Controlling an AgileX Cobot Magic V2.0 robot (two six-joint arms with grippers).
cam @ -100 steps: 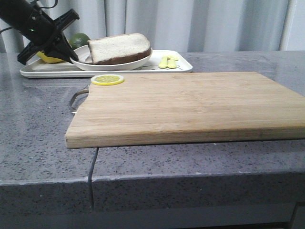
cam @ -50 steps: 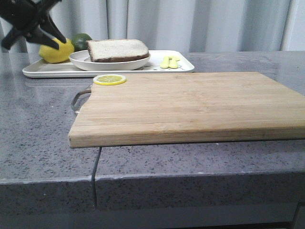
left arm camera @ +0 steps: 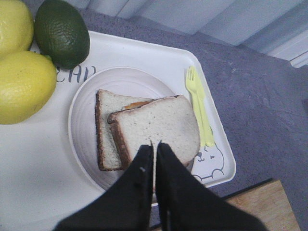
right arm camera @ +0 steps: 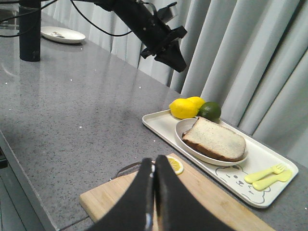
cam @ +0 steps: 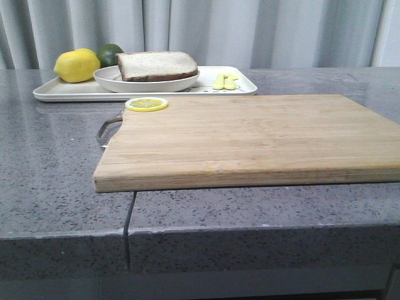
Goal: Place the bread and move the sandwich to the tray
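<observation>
The sandwich (cam: pixel 156 65) lies on a round white plate (cam: pixel 109 78) on the white tray (cam: pixel 240 89) at the back left. In the left wrist view the top slice of bread (left arm camera: pixel 159 126) lies askew over the lower slice, with an orange bit of filling (left arm camera: pixel 137 103) showing between them. My left gripper (left arm camera: pixel 155 144) is shut and empty, high above the plate; it also shows in the right wrist view (right arm camera: pixel 179 65). My right gripper (right arm camera: pixel 154 161) is shut and empty above the near part of the wooden cutting board (right arm camera: pixel 216 202). Neither gripper shows in the front view.
The cutting board (cam: pixel 250 137) fills the middle of the grey counter, with a lemon slice (cam: pixel 146 104) at its far left corner. Lemons (cam: pixel 77 65), an avocado (cam: pixel 109 51) and a yellow fork (cam: pixel 225 81) lie on the tray. Curtains hang behind.
My left gripper has risen up and to the left from the plate's left edge and left the front view. The tilted sandwich has settled flat on the plate.
</observation>
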